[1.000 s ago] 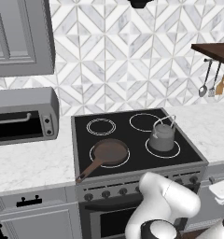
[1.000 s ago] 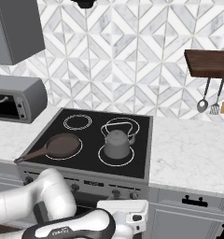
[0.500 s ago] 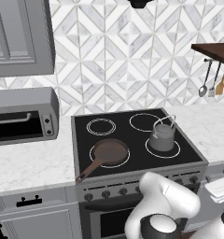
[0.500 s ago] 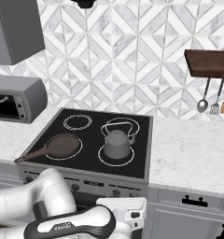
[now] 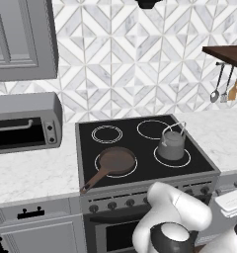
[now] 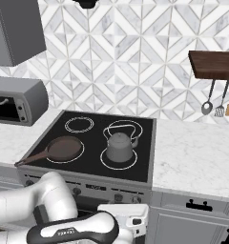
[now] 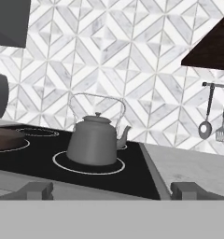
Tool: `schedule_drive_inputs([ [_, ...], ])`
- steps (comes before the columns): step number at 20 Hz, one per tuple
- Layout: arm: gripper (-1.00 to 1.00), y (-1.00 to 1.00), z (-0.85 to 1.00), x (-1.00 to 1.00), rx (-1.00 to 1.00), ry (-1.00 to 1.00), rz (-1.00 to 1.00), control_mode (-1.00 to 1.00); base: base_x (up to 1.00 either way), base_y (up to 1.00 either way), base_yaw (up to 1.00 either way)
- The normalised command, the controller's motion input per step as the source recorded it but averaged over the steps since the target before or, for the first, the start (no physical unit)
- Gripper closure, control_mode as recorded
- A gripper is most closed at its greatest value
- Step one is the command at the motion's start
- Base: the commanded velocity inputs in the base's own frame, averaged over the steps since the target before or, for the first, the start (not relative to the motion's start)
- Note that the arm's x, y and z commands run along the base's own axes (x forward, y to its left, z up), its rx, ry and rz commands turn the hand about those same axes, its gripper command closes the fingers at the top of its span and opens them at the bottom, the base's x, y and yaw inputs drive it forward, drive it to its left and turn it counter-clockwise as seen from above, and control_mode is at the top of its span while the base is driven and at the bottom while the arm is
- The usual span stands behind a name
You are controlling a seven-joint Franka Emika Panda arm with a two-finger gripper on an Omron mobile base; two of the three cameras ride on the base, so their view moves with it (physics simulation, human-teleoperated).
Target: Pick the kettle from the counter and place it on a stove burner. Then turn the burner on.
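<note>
Done: small dull-grey metal kettle [image 7: 94, 139] stands inside large white-circle stove burner [image 7: 62, 164].
Left: turning burner on.
Hand [image 7: 109, 190]: spread wide, holding nothing.

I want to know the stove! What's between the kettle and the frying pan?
Nothing: bare black glass separates the kettle from the frying pan, seen in the right base view.

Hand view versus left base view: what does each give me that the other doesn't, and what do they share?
Hand view alone: the claw, open and empty, level with the cooktop's front edge, and the kettle's short spout in profile.

Left base view alone: the front of the toaster oven on the left counter, the stove's front knobs, and the frying pan's long handle.

Both: the kettle sitting on a large single-ring burner, and the hanging utensils.
</note>
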Motion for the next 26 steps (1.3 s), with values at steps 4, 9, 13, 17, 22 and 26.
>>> schedule_drive_inputs([
  [4,-1.00,0.30,-0.23,-0.10,0.00,0.00,0.08,-1.00,0.00,0.00,0.00],
  [9,-1.00,0.14,-0.07,0.25,0.01,0.00,0.07,-1.00,0.00,0.00,0.00],
  [13,-1.00,0.00,0.00,0.50,0.04,0.00,0.00,-1.00,0.00,0.00,0.00],
  [17,-1.00,0.00,0.00,0.19,0.01,0.00,0.00,-1.00,0.00,0.00,0.00],
  [22,-1.00,0.00,0.00,0.02,0.00,0.00,0.00,-1.00,0.00,0.00,0.00],
  [26,-1.00,0.00,0.00,0.00,0.00,0.00,0.00,1.00,0.00,0.00,0.00],
])
